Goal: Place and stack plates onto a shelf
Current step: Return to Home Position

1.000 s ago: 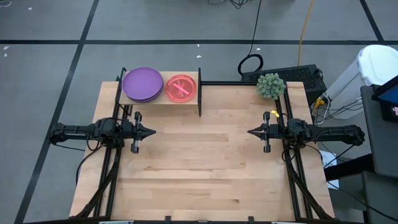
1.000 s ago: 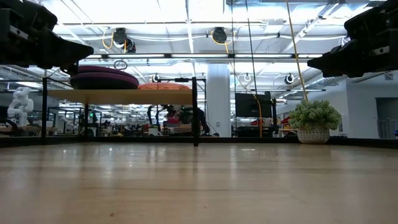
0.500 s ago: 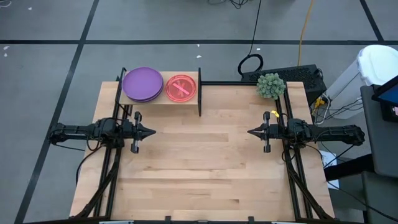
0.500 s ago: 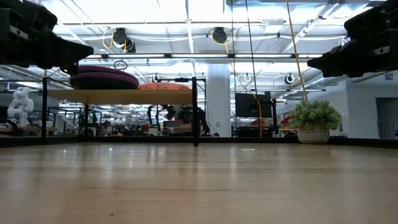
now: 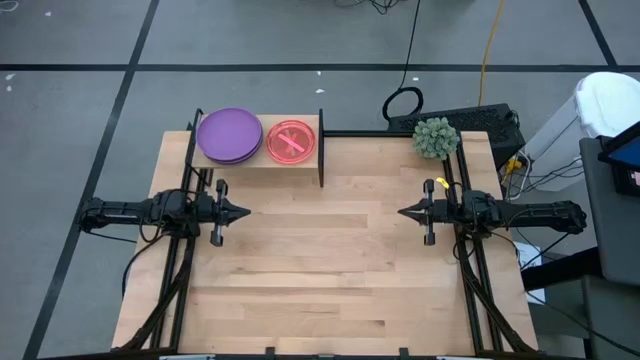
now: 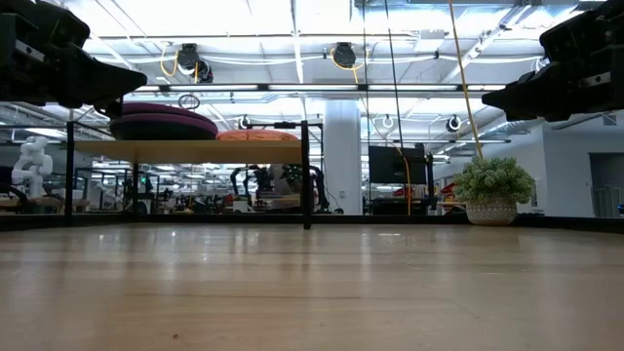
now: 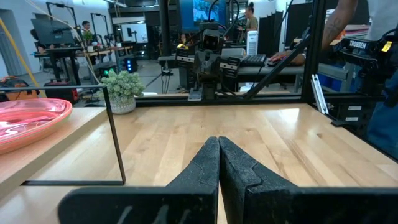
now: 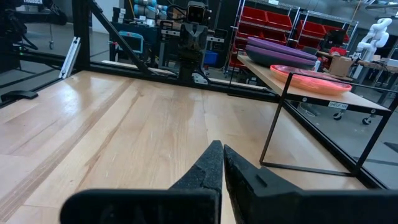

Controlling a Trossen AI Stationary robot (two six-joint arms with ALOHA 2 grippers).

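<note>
The shelf (image 5: 258, 160), a light-wood board with open black end frames, stands at the table's far left. On it rest stacked purple plates (image 5: 229, 134) on the left and pink translucent plates (image 5: 291, 141) on the right; they also show in the low view (image 6: 164, 125) and right wrist view (image 8: 308, 78). The teal-black and green plates are out of view. My left gripper (image 5: 247, 211) is shut and empty above the table's left side, pointing right. My right gripper (image 5: 401, 212) is shut and empty at the right side, pointing left.
A small potted plant (image 5: 435, 137) stands at the table's far right corner. Black frame rails (image 5: 470, 270) run along both table sides. A person's arm (image 7: 336, 25) shows beyond the table in the left wrist view.
</note>
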